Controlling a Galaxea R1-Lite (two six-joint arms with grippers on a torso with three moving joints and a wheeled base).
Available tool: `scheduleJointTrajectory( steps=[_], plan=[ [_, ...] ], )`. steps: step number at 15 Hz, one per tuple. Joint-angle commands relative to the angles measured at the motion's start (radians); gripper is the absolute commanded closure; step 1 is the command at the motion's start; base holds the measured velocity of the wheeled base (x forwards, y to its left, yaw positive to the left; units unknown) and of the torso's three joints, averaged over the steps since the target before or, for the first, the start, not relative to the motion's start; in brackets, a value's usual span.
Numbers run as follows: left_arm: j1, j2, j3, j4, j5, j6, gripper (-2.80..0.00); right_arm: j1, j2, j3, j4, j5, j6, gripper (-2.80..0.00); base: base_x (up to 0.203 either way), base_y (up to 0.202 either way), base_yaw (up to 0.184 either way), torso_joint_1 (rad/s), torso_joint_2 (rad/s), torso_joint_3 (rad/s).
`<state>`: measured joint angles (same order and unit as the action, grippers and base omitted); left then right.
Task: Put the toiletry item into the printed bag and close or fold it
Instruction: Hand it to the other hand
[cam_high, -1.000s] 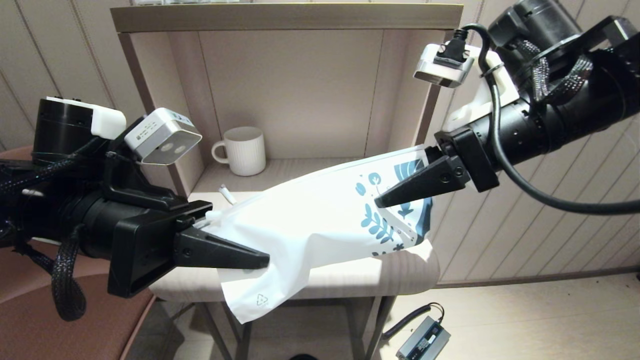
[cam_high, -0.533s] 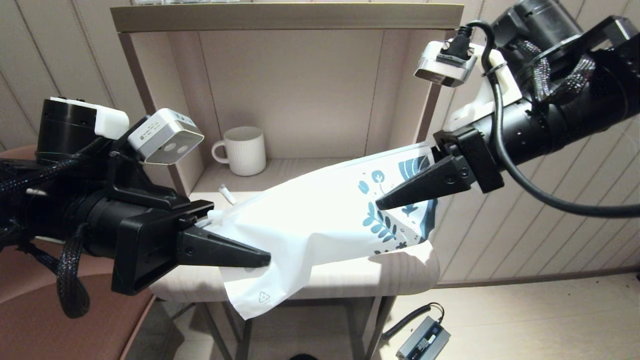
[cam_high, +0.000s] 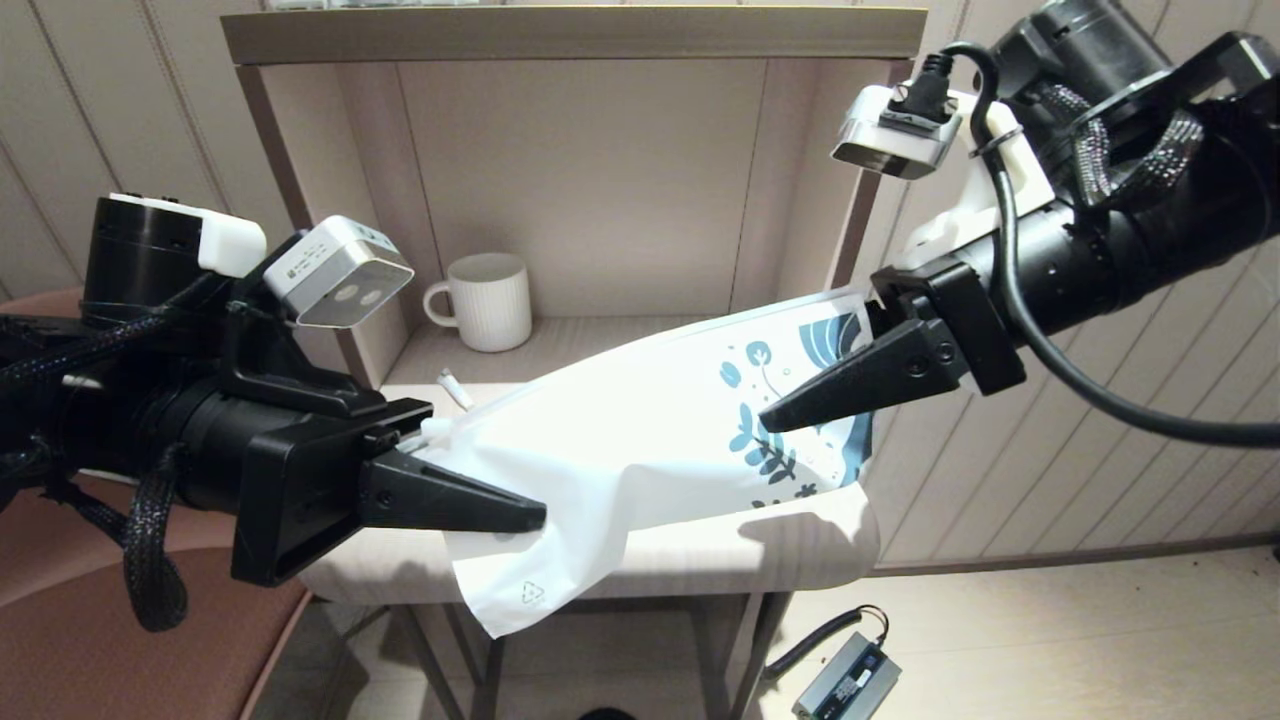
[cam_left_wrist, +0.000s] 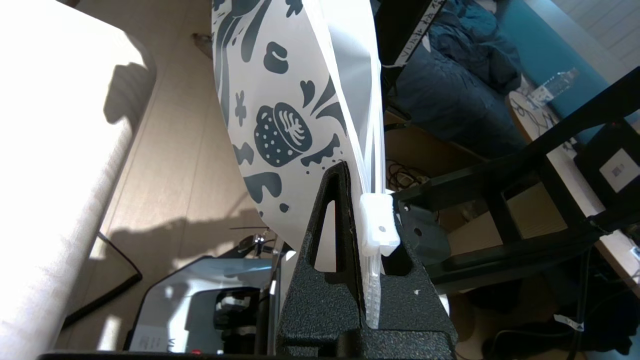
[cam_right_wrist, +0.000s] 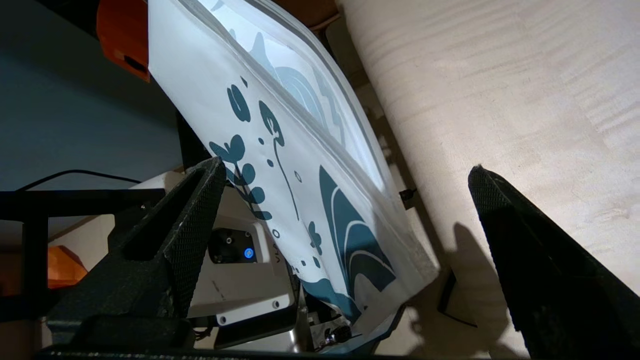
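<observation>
Right claw edged rightward, seemingly, above the pale table.

Black arms, braided cables, white cameras

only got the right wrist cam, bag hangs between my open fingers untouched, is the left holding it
Observer: Yes, the left gripper is shut on the printed bag along its zip edge, with the slider right at its fingers.
Operator: where's the tube, can't see it
Observer: The toiletry item lies on the table outside the bag, in front of the mug.
Operator: does the bag rest on anything
Observer: Its middle hangs clear of the table, and one plain corner hangs over the front edge.
</observation>
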<state>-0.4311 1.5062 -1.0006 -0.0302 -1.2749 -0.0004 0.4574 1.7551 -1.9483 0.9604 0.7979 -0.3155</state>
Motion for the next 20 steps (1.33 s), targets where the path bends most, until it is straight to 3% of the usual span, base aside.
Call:
scheduleJointTrajectory(
  steps=[1, 4, 13, 14, 15, 20],
  plan=[
    [0.0, -0.001, -0.003, -0.002, -0.008, 0.0, 0.0, 0.0, 0.004, 0.0, 0.005, 0.007, -0.021, 0.0, 0.0, 0.0, 0.0, 0.0, 0.0, 0.0],
    [0.0, -0.001, -0.004, 0.0, -0.009, 0.0, 0.0, 0.001, 0.006, 0.002, 0.008, 0.053, -0.031, 0.0, 0.0, 0.0, 0.0, 0.0, 0.0, 0.0],
    [-0.023, 0.012, -0.017, -0.016, -0.009, -0.007, 0.0, 0.017, -0.003, 0.006, 0.011, 0.058, -0.037, 0.0, 0.0, 0.0, 0.0, 0.0, 0.0, 0.0],
    [-0.023, 0.011, -0.012, -0.016, -0.002, -0.006, -1.82, 0.017, -0.002, 0.006, 0.011, 0.058, -0.037, 0.0, 0.0, 0.0, 0.0, 0.0, 0.0, 0.0],
    [-0.023, 0.009, -0.006, -0.017, 0.0, -0.002, -2.8, 0.017, -0.002, 0.006, 0.011, 0.058, -0.037, 0.0, 0.0, 0.0, 0.0, 0.0, 0.0, 0.0],
    [-0.022, 0.011, 0.012, -0.021, -0.001, 0.001, -2.8, 0.004, -0.02, 0.008, 0.011, 0.058, -0.037, 0.0, 0.0, 0.0, 0.0, 0.0, 0.0, 0.0]
  ],
)
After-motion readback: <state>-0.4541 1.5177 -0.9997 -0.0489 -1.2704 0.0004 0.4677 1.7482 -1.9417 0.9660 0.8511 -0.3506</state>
